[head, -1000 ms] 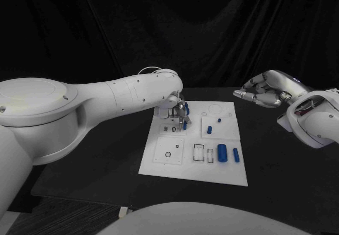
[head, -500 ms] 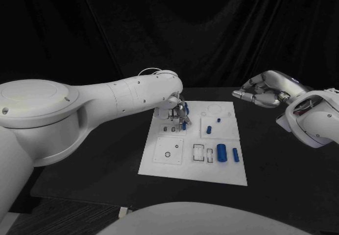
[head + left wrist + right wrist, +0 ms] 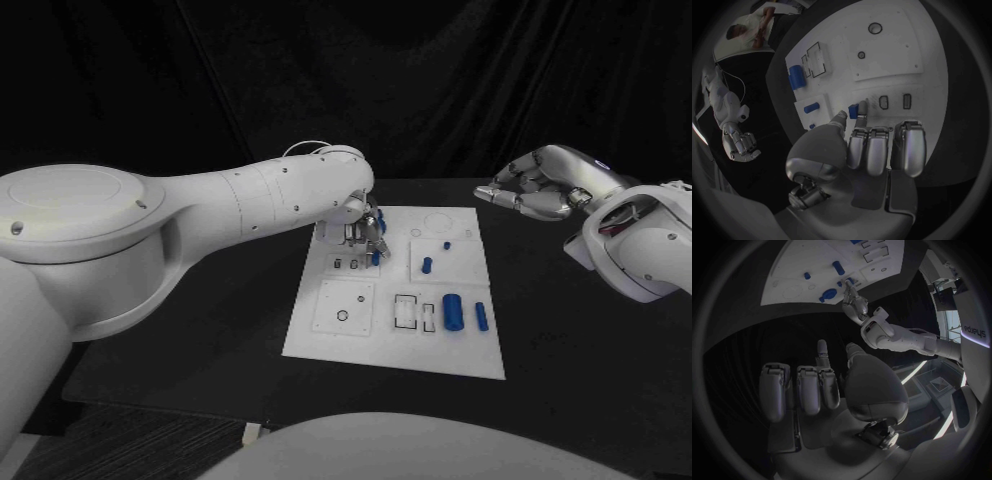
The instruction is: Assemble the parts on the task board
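Left hand, silver metal, has a small blue peg btwn thumb and fingertip, not yet pinched, over the flat white task board, far-left portion. Right hand is hovering w/ fingers curled, grasping nothing, well apart from the board.

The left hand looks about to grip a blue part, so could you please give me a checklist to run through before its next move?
1. Part held: the left hand has a small blue part between fingertips without gripping it. Not yet.
2. Hand over the task board: it is above the board's far left area. Ok.
3. Part lined up with the two small slots: they lie beside the fingertips, empty; alignment cannot tell.
4. Right hand out of the way: raised off to the board's far right, holding nothing. Ok.
5. Other blue parts clear: the large blue cylinder lies apart. Ok.
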`<state>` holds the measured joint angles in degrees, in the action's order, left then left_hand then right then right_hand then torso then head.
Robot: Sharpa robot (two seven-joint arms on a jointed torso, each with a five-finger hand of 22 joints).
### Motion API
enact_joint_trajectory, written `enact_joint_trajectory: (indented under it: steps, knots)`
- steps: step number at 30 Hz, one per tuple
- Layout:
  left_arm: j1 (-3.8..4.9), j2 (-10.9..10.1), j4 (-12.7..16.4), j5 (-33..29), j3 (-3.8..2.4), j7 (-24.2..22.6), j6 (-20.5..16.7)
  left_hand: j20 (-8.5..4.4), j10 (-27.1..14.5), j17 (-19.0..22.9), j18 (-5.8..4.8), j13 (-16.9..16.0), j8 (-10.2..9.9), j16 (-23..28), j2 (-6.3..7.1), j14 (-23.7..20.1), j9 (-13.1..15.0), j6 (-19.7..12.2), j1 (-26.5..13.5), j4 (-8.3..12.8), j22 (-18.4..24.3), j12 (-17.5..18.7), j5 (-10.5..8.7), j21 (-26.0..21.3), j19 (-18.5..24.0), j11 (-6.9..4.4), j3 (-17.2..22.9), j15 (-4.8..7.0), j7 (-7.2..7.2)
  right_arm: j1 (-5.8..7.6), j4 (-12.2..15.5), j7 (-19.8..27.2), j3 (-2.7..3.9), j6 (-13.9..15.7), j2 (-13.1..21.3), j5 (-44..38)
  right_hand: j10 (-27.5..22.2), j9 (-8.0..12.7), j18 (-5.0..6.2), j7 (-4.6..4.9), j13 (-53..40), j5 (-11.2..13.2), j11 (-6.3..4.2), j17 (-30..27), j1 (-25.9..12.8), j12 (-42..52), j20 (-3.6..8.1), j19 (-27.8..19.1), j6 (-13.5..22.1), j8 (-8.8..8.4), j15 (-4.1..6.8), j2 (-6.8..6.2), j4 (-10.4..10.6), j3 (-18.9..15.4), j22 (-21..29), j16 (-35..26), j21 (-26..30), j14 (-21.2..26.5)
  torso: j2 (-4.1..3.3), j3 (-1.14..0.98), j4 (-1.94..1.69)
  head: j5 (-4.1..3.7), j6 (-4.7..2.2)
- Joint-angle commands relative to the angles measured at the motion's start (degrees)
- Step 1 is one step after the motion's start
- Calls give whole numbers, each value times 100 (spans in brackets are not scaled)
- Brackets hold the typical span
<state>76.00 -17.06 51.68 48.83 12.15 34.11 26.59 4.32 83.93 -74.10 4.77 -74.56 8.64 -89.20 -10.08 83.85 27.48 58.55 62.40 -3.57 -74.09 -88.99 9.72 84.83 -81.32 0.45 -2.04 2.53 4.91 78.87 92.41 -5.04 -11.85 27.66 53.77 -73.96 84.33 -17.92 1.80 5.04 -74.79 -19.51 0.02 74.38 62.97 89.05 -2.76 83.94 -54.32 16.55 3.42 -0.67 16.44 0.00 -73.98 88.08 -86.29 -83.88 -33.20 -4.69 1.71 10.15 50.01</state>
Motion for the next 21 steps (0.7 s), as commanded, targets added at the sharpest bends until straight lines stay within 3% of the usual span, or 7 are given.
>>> enact_joint_trajectory:
  steps: [1, 12, 21]
  knots:
    - [-15, 12, 2, 0, -5, -89, 78, 7, 607, -1590, -201, -1544, -34, -80, 72, 615, 130, 14, 135, 112, -639, -101, 112, -98, -21, 28, 310, -45, -17, -17, -15, -102, 5, -28, -12, -7, 567, -93, -36, -19, -1521, -32, 42, 1070, 66, 95, -20, 357, 73, 77, -8, 63, 27, 87, -1412, -80, 127, -516, 3, -3, -1, 8, -1]
    - [-23, 9, -3, 0, -5, -48, 108, -7, 607, -1590, -199, -1544, -59, -80, 99, 615, 185, 27, 263, 320, -644, -101, 212, -115, -25, 9, 554, -29, -36, -27, -37, -99, 5, -49, -33, -7, 567, -96, -33, -20, -1521, -15, 41, 1058, 61, 95, -20, 352, 76, 81, -8, 66, 25, 80, -1408, -86, 138, -513, 2, -3, -1, 21, -1]
    - [-27, -3, 0, 0, -5, -39, 105, -34, 607, -1590, -200, -1544, -87, -80, 181, 615, 279, 78, 269, 603, -667, -101, 704, -135, -45, -16, 1040, -6, -54, -30, -56, -96, 5, -65, -42, -7, 567, -97, -29, -20, -1521, -12, 41, 1050, 65, 95, -19, 345, 77, 82, -7, 64, 22, 79, -1403, -91, 150, -512, 1, -6, -1, 31, -1]
